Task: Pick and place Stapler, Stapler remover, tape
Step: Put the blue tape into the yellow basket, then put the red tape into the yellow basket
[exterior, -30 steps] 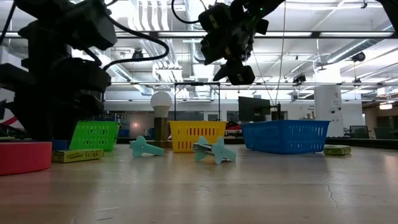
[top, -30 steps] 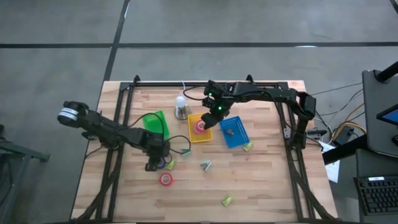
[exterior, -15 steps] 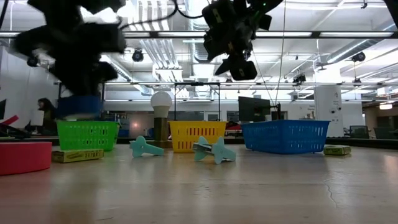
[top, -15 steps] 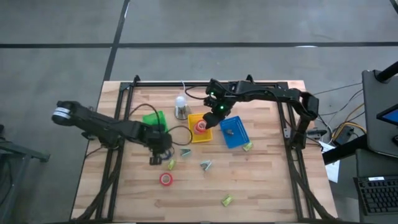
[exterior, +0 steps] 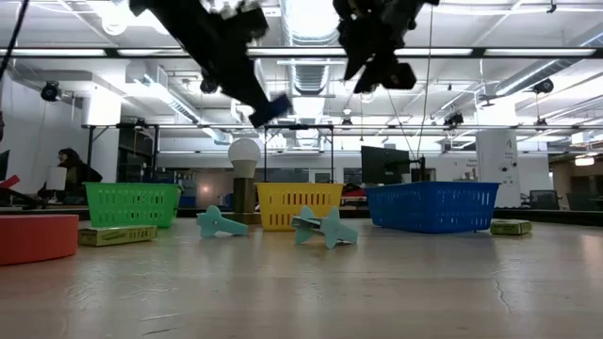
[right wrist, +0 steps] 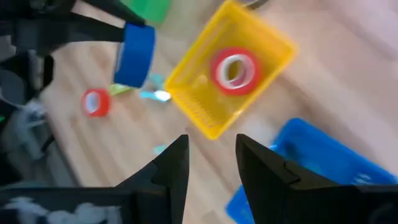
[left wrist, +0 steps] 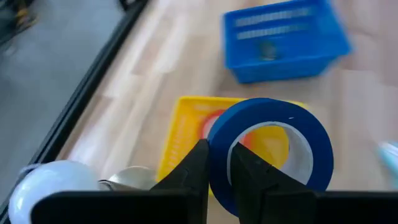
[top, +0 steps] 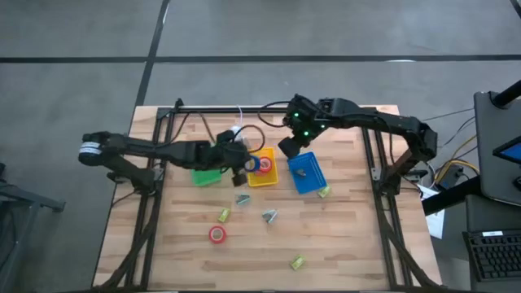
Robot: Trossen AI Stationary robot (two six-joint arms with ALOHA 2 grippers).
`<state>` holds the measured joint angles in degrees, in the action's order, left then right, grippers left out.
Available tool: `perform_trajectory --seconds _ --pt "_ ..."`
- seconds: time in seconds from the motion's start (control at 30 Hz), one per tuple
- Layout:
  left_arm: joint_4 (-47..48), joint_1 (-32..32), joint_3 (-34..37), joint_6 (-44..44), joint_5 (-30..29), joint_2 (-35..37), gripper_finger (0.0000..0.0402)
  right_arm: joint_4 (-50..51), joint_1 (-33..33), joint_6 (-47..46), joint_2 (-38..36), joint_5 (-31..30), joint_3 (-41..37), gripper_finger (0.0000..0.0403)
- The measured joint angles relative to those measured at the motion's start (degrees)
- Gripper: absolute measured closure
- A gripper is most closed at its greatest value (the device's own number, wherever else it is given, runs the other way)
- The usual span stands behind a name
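My left gripper (top: 247,163) is shut on the blue tape roll (left wrist: 268,152) and hangs high over the yellow tray (top: 262,174). A red tape roll (right wrist: 233,70) lies flat in that tray. Another red roll (top: 216,234) lies flat on the table near the front. My right gripper (right wrist: 211,171) is open and holds nothing, up in the air (exterior: 377,68) between the yellow tray and the blue tray (top: 308,173). Yellow-green staplers (top: 223,215) (top: 297,262) (top: 324,191) and teal staple removers (top: 242,199) (top: 269,216) lie on the wood. My left gripper holds the blue tape roll by the wall of its ring (left wrist: 219,144). One finger (left wrist: 247,169) is inside the hole and the other (left wrist: 195,167) outside, pinching the wall between them. The roll (exterior: 276,106) is lifted clear, well above the trays.
A green tray (top: 207,176) stands left of the yellow one, with a light bulb on a base (top: 236,133) behind them. The blue tray holds a small grey thing (top: 301,172). A black frame (top: 244,109) runs along the table's edges.
My left gripper has lifted the blue tape roll off the table near the front left. It has carried the roll up and toward the far right until it hangs over the yellow tray. My right gripper has risen and drawn off to the right, away from the yellow tray.
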<state>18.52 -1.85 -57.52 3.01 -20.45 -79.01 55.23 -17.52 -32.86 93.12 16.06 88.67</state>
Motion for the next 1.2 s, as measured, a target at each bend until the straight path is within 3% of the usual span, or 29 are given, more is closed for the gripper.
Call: perform_trajectory --seconds 0.3,0.43,0.6,1.0,1.1,1.2 --pt "-2.05 -0.79 -2.65 1.22 3.61 -11.10 0.0342 3.38 0.00 -1.27 -4.48 -9.98 -0.78 0.0292" --pt "-2.05 -0.57 -4.07 0.32 0.02 -14.85 0.0344 3.55 0.00 -1.83 -4.54 -10.72 -0.83 0.0298" --pt "-2.05 -0.57 -5.60 1.31 -0.20 -16.99 0.0333 3.78 0.00 -1.62 -3.67 -10.72 -0.83 0.0307" --pt "-1.94 -0.57 -6.97 5.18 -3.41 -17.12 0.0237 3.82 -0.04 -1.02 -3.49 -11.79 -1.49 0.0329" --pt "0.59 -0.59 -7.52 7.29 -1.04 -16.04 0.0214 3.93 -0.04 -0.95 -3.49 -11.79 -1.60 0.0334" --pt "0.40 -0.73 -7.54 6.59 8.59 -14.59 0.0202 3.94 0.00 -0.41 -3.49 -11.79 -1.66 0.0335"
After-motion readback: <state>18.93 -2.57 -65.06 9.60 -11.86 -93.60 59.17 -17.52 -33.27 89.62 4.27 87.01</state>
